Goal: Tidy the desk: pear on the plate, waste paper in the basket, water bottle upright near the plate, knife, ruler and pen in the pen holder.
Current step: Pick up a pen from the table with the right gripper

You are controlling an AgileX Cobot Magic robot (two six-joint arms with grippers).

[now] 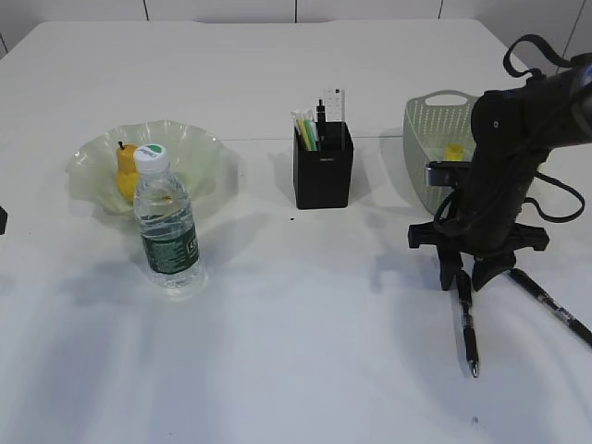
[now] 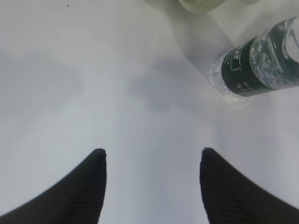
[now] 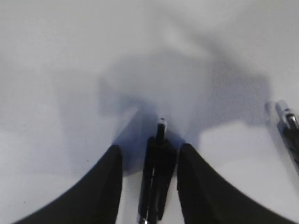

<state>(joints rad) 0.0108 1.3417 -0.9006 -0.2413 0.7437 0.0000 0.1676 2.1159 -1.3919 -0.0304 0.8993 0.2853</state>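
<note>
Down the left wrist view we go: the left gripper hangs over bare white surface, its two dark jaws standing wide apart at the bottom of the picture, nothing between them and nothing touching them. Up at the right edge, the water bottle shows its lower body, clear plastic with the dark green label wrapped round it (small white print on the label, too fine to read), its base resting on the surface. At the very top edge sits a sliver of pale green rim, the plate, just beyond the bottle. Soft grey shadows spread across the middle of the surface
</note>
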